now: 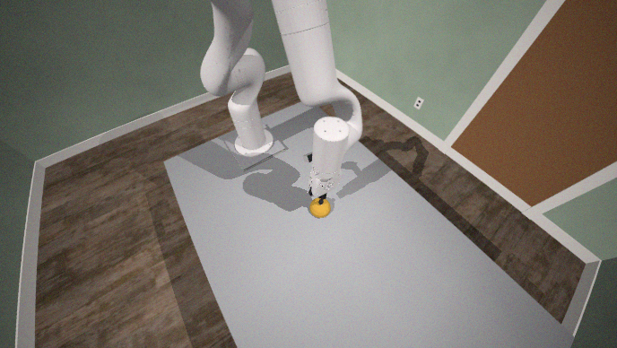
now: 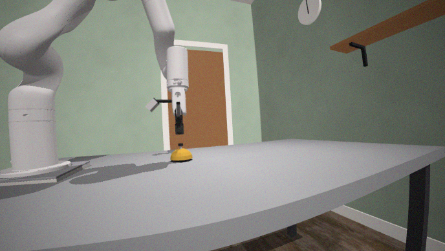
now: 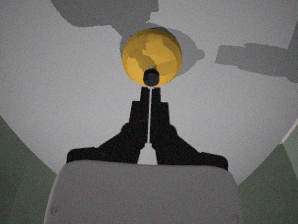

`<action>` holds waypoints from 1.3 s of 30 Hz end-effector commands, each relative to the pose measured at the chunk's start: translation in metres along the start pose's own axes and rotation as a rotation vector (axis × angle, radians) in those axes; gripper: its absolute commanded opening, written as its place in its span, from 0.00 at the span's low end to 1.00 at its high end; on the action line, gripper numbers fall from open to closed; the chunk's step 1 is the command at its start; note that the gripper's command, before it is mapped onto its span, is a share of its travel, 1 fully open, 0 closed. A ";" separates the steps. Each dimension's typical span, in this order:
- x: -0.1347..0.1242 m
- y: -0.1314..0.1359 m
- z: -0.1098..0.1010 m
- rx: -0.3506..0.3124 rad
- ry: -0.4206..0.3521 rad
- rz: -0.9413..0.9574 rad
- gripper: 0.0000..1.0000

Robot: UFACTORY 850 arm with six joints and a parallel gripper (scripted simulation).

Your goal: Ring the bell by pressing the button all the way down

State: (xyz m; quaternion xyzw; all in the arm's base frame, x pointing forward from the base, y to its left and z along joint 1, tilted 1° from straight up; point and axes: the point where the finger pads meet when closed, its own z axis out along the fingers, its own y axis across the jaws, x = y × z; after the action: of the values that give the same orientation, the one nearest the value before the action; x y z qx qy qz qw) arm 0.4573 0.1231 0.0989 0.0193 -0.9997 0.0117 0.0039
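Yellow dome-shaped bell [image 2: 181,155] with a small black button [image 2: 180,145] stands upright on the grey table top [image 2: 259,181], directly below the black-fingered pincer [image 2: 179,130]. Its two fingers are pressed together, gripping nothing, hanging above the button without touching it.

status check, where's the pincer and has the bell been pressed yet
Pincer shut, empty, directly above the button, gap visible. Yellow bell upright on table, not yet pressed. Nothing in the way.
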 end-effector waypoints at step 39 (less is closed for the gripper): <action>-0.002 0.000 0.027 0.000 -0.002 0.000 0.00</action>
State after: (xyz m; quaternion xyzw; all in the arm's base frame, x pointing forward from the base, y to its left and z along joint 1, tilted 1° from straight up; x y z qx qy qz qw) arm 0.4579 0.1228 0.0710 0.0193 -0.9997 0.0117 0.0035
